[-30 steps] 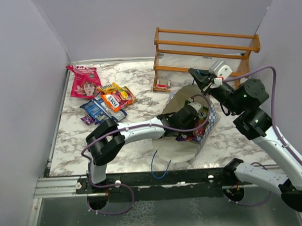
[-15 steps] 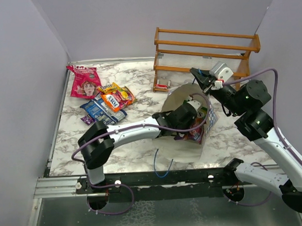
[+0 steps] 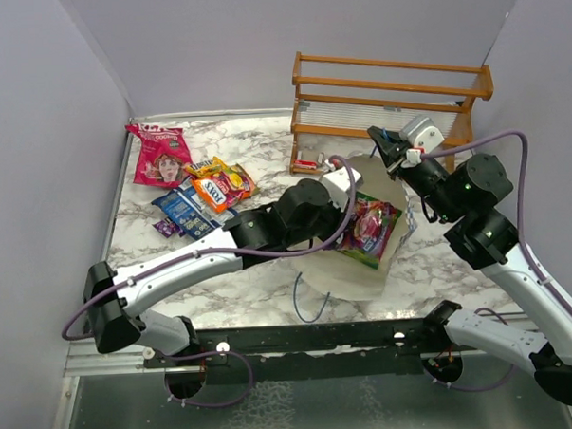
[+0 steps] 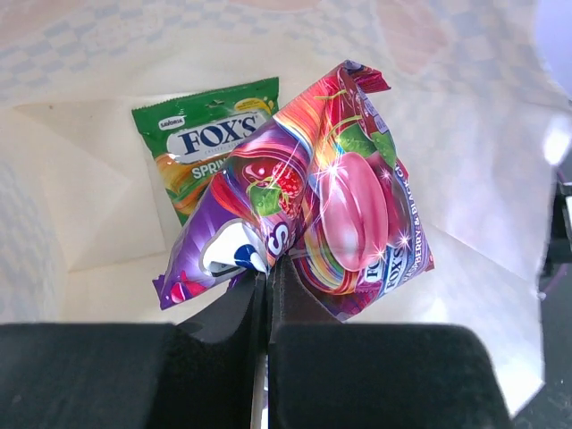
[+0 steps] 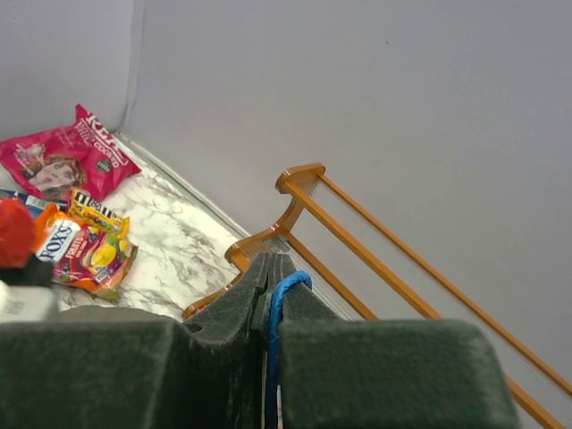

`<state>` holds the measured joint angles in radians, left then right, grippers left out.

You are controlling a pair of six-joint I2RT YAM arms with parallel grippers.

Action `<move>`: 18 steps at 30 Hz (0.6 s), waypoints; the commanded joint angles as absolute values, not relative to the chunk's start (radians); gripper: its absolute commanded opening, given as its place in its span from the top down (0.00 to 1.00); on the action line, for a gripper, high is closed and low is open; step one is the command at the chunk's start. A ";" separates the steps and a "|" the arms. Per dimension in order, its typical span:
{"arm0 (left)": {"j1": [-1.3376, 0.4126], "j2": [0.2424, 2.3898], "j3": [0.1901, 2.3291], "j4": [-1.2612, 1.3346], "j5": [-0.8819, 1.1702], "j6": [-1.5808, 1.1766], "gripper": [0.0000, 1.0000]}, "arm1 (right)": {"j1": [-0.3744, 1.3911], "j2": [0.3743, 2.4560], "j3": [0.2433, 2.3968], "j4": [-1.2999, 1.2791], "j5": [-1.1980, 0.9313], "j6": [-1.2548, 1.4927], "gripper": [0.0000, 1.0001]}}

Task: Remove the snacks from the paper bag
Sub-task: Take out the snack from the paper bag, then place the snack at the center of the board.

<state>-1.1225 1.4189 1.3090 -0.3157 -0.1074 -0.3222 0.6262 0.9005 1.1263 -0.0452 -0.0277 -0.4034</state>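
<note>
The paper bag [image 3: 357, 274] is held open, its cream inside [image 4: 465, 179] facing up. My left gripper [image 3: 346, 204] is shut on a purple-pink rainbow snack packet [image 3: 368, 228] and holds it over the bag's mouth; in the left wrist view the fingers [image 4: 268, 268] pinch the packet's [image 4: 331, 206] lower edge. A green snack packet [image 4: 210, 143] lies on the bag's bottom. My right gripper [image 3: 382, 142] is shut on the bag's blue cord handle [image 5: 284, 290], holding it up. Other snacks lie at the far left: a pink-red bag [image 3: 160, 155], an orange one [image 3: 223, 186] and a blue one [image 3: 186, 211].
A wooden rack [image 3: 385, 96] stands at the back right, just behind the right gripper; it also shows in the right wrist view [image 5: 357, 232]. The bag's other blue handle [image 3: 304, 309] hangs toward the table's near edge. Grey walls close the left, back and right sides.
My left gripper has drawn back up out of the bag with the purple-pink packet in it. The right gripper has kept hold of the handle.
</note>
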 commanded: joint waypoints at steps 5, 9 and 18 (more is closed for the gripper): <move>-1.124 1.204 1.270 -0.284 -0.068 -0.197 1.00 | 0.623 0.907 1.151 -0.009 0.076 -0.378 0.98; -1.122 1.060 1.244 -0.255 -0.121 -0.164 1.00 | 0.623 0.905 1.142 -0.016 0.141 -0.355 0.98; -1.123 0.892 1.268 -0.273 -0.486 -0.056 1.00 | 0.623 0.870 1.099 -0.035 0.179 -0.377 0.98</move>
<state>-1.1225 0.9157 1.2343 -0.2958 -0.2176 -0.1375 0.6262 0.9039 1.1118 -0.0528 0.1371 -0.3710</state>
